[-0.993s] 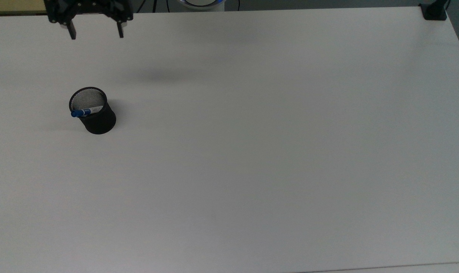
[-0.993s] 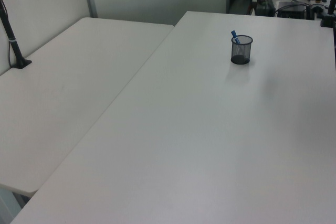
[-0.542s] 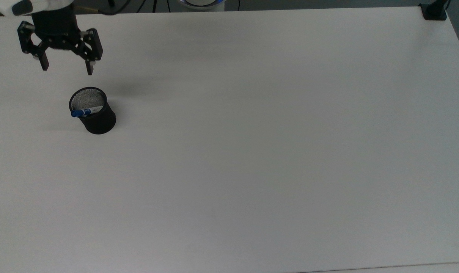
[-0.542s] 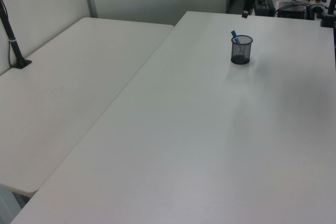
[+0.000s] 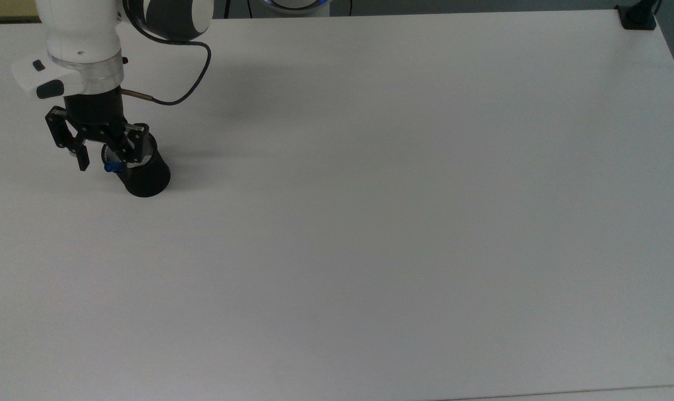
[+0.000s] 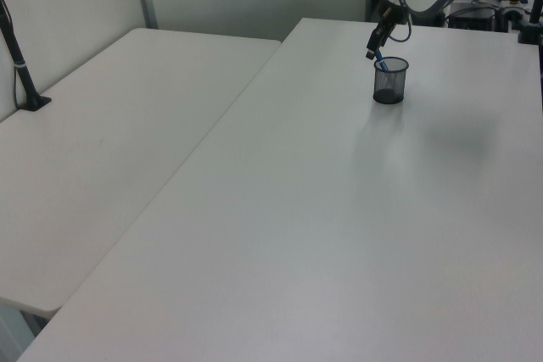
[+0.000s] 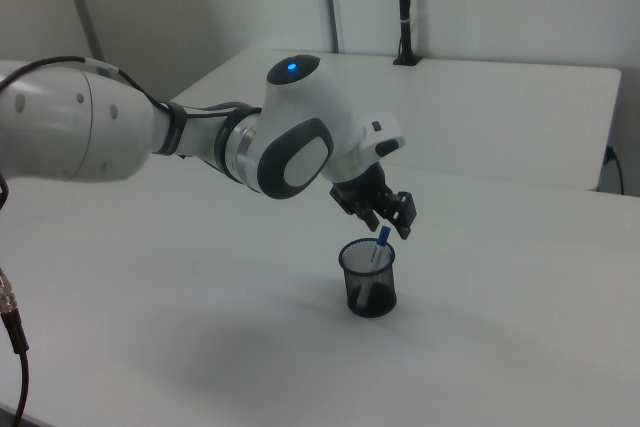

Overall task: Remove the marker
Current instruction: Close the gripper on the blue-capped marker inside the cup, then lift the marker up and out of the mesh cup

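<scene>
Marker (image 7: pixel 379 246) stands tilted in the mesh cup (image 7: pixel 368 290).
Gripper (image 5: pixel 101 157), fingers spread, hangs over the blue cap, near the table's (image 5: pixel 370 223) edge.

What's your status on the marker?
End effector open above the cup. Marker upright in cup, blue tip out, not gripped. Nothing in the way.

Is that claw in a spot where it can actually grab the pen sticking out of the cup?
Probably yes. The gripper hangs open just above the cup, and the marker's blue end pokes above the rim with nothing around it.
</scene>
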{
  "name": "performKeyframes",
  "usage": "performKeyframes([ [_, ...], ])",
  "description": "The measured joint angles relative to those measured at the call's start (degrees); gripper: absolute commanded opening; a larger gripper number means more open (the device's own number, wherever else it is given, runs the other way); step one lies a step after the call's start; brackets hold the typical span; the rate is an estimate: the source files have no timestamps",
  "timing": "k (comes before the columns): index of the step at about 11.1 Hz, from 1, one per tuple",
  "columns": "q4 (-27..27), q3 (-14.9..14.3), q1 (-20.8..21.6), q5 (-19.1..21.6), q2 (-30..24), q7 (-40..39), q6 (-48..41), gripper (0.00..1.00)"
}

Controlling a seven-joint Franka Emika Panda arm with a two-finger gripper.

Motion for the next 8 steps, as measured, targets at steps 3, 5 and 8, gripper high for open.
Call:
performKeyframes([
  [3,0.1,0.0,-0.1,0.1,0.2,0.6,0.1,0.0],
  [5,0.3,0.0,-0.2,0.2,0.2,1.2,0.1,0.0],
  [8,0.7,0.0,-0.2,0.2,-0.2,1.6,0.1,0.0],
])
